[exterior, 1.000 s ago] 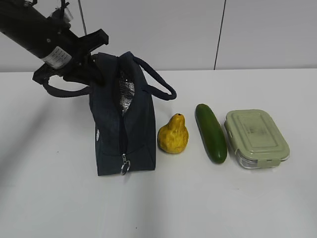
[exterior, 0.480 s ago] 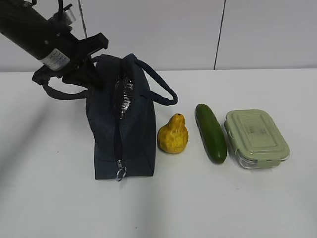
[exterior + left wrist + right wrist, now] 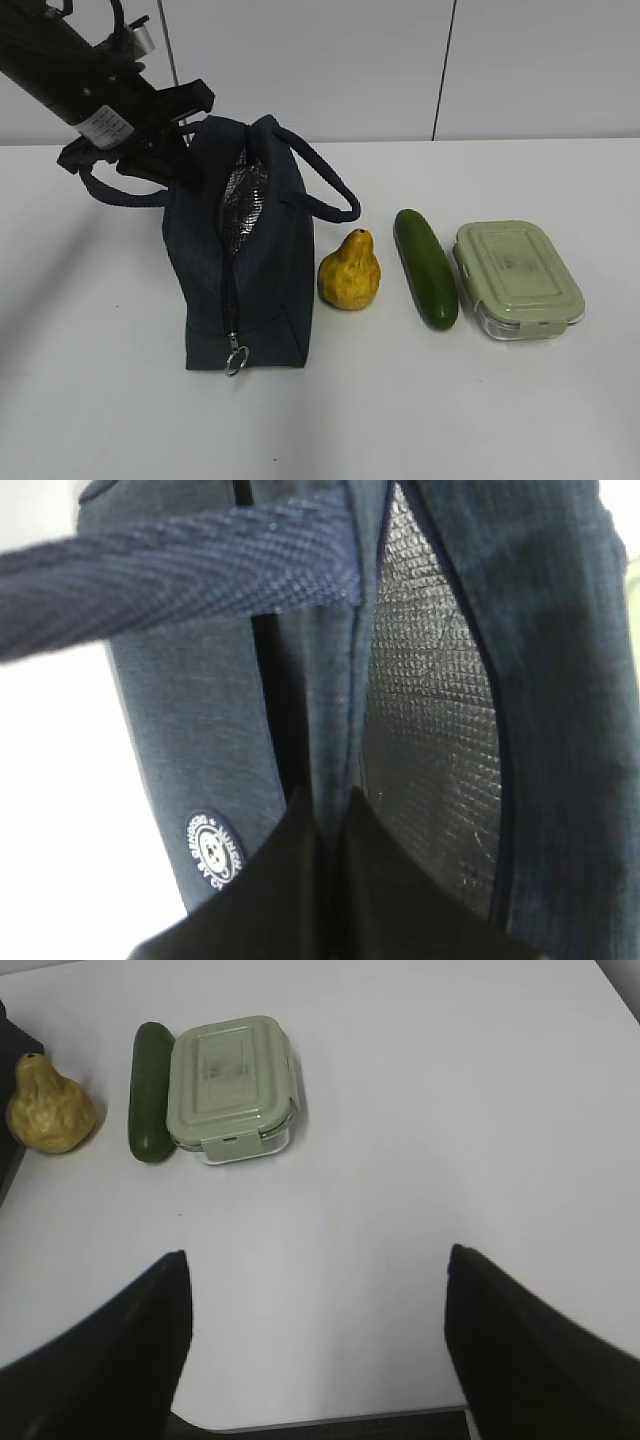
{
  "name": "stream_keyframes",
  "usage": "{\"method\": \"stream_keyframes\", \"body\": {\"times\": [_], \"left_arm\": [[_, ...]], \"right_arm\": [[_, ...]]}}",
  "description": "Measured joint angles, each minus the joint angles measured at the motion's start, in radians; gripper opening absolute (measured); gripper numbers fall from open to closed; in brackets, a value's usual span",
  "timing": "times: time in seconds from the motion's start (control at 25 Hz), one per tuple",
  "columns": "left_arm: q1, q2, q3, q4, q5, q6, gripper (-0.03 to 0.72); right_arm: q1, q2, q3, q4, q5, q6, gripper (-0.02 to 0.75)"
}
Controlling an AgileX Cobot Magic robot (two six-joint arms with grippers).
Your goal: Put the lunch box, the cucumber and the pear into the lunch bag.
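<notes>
The lunch bag [image 3: 245, 265] stood on the desk [image 3: 480, 400], soft and limp, its foil-lined mouth partly unzipped; its left rim was pinched by the shut left fingers [image 3: 375, 880]. Beside it lay the pear [image 3: 349, 271], cucumber [image 3: 426, 267] and lunch box [image 3: 517, 279], the last judged heavy, slippery, best gripped across its width. The right fingers [image 3: 520, 1350] were held wide, empty.

left arm [image 3: 70, 75] showing matte black at upper left, white label on its side, thin black cables looping above; right gripper [image 3: 315, 1350] fingers showing plain black
</notes>
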Motion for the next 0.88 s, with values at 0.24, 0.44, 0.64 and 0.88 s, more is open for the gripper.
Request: {"method": "stream_keyframes", "body": {"times": [0.24,0.44,0.64,0.88], "left_arm": [[0.000,0.000,0.000,0.001,-0.001,0.000,0.003],[0.000,0.000,0.000,0.001,-0.001,0.000,0.003],[0.000,0.000,0.000,0.001,-0.001,0.000,0.003],[0.000,0.000,0.000,-0.003,-0.001,0.000,0.003]], "right_arm": [[0.000,0.046,0.000,0.015,0.000,0.000,0.582],[0.002,0.297,0.000,0.021,-0.007,0.000,0.582],[0.007,0.542,0.000,0.043,-0.028,-0.012,0.582],[0.008,0.796,-0.034,0.064,-0.145,-0.084,0.582]]}}
